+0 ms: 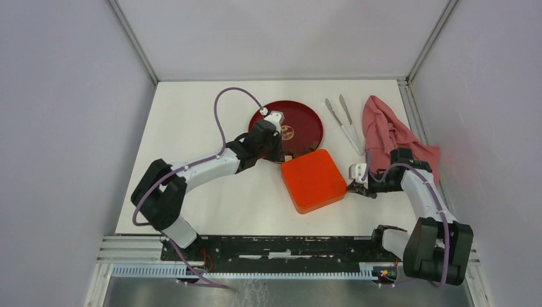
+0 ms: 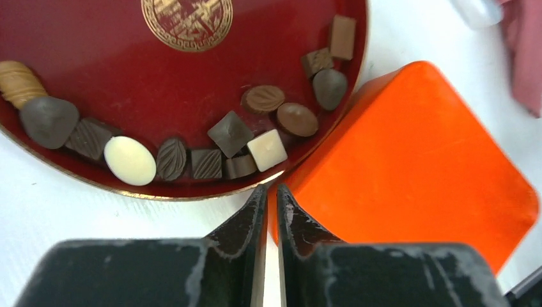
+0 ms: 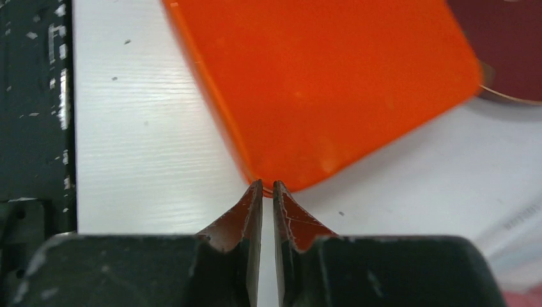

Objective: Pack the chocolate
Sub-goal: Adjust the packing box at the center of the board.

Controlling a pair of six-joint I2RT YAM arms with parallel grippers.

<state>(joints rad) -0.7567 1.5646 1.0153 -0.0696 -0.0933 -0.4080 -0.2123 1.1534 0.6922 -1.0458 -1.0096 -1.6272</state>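
Okay, my readout, near to far.
Rail (image 1: 275, 254): black strip along the near table edge, with both arm bases on it.
Right gripper (image 3: 268, 184): low over the white table (image 1: 192, 128), tips right at the near-right corner of the orange box (image 1: 313, 180). Fingers are pressed almost together with a thin slit, and I see nothing between them.
Left gripper (image 2: 271, 188): tips sit over the spot where the plate rim meets the box. Fingers are likewise almost together, and nothing is pinched that I can see.
Orange box: square with rounded corners and a solid orange top, lying flat mid-table between the two grippers. Its far side touches the plate rim.
Red plate (image 2: 128, 77): round with a gold emblem (image 2: 186, 19) at centre, just behind the box.
Chocolate (image 2: 230, 133): on the plate, strung along its near rim. Mostly dark brown, with two cream-white pieces.
Tongs (image 1: 342, 121): one pale pair lying right of the plate.
Pink cloth (image 1: 387, 131): crumpled at far right, just beside the tongs.
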